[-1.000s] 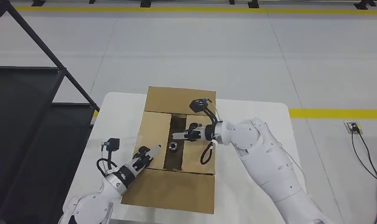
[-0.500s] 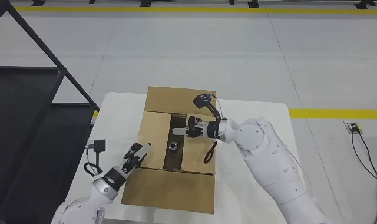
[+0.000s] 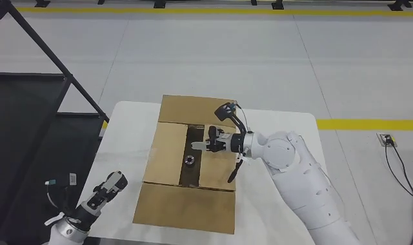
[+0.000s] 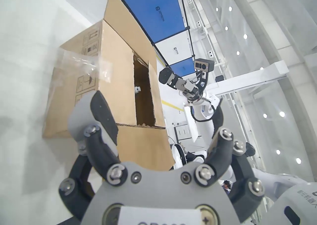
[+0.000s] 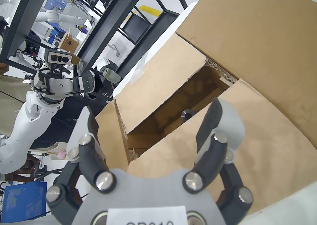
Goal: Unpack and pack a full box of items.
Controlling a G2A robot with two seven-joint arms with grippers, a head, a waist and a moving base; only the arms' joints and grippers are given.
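A cardboard box (image 3: pixel 169 149) stands on the white table (image 3: pixel 284 135), its flaps partly folded in with a narrow gap (image 3: pixel 191 156) between them. Down in the gap lies a small round metal part (image 3: pixel 189 159), which the right wrist view shows as a metal part (image 5: pixel 187 114) between the flaps. My right gripper (image 3: pixel 199 144) hovers open over the gap's far end, holding nothing; its fingers (image 5: pixel 215 117) frame the opening. My left gripper (image 3: pixel 116 178) is open and empty, off the box near the table's front-left edge. It faces the box (image 4: pixel 111 45) from the side.
Clear packing tape clings to the box's side wall. A black metal rack (image 3: pixel 39 116) stands just left of the table. Bare table surface lies to the left and right of the box.
My left arm has pulled back from the box's left flap toward the table's front-left corner. The right gripper has stayed over the gap, shifting only slightly.
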